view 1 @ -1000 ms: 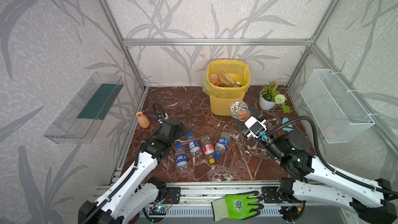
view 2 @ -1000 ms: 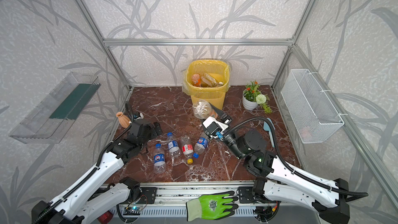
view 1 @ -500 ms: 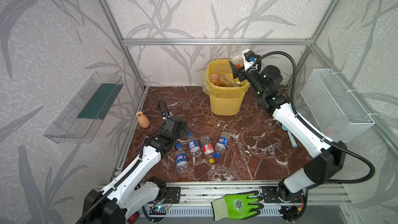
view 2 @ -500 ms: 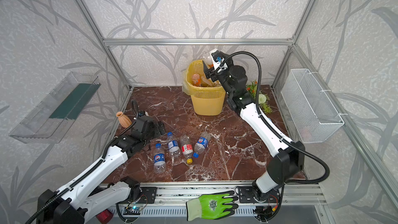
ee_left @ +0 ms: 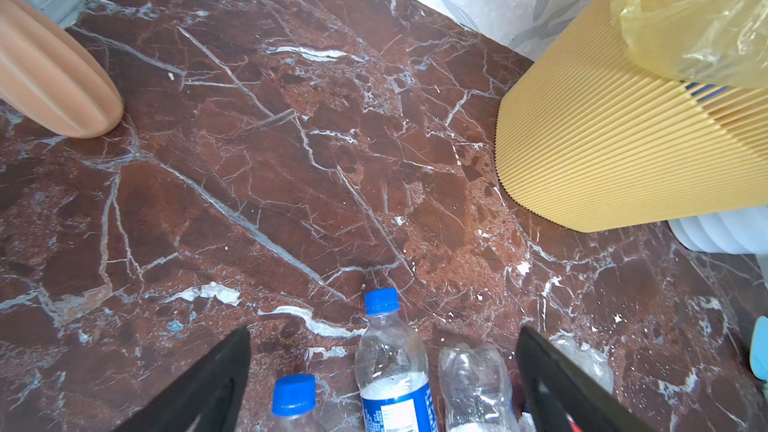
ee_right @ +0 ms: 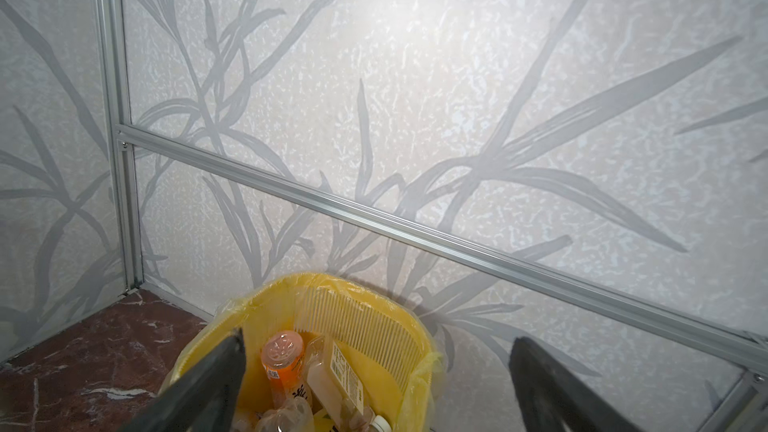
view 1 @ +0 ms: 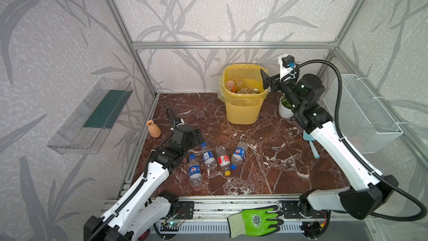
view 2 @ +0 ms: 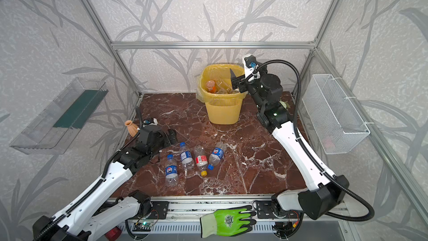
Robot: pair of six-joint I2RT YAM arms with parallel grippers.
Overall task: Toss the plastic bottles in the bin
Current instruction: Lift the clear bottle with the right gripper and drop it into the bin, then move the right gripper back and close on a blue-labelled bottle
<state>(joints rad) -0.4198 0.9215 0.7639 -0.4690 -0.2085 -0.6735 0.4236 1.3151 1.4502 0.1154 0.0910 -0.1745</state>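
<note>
Several plastic bottles lie together on the marble floor, among them a blue-labelled one (view 1: 194, 172) (view 2: 171, 172) and a red-labelled one (view 1: 222, 158). My left gripper (view 1: 196, 135) (view 2: 171, 136) (ee_left: 384, 332) hovers open just behind their cap ends. In the left wrist view a blue-capped bottle (ee_left: 390, 363) shows between its fingers. The yellow bin (view 1: 243, 110) (view 2: 223, 112) (ee_right: 365, 326) stands at the back and holds more bottles, one of them orange (ee_right: 282, 363) (view 1: 230, 84). My right gripper (view 1: 266, 82) (view 2: 234, 77) (ee_right: 379, 336) is open and empty above the bin's right rim.
An orange vase (view 1: 153, 129) (ee_left: 50, 76) stands left of my left gripper. A white plant pot (view 1: 284, 110) sits right of the bin, under my right arm. A wire basket (view 1: 366, 117) hangs on the right wall, a clear tray (view 1: 92, 114) on the left. A green glove (view 1: 254, 221) lies on the front rail.
My right arm swung up from the floor to the bin carrying a bottle, then opened; the bottle is gone from its jaws. The left arm barely moved.
</note>
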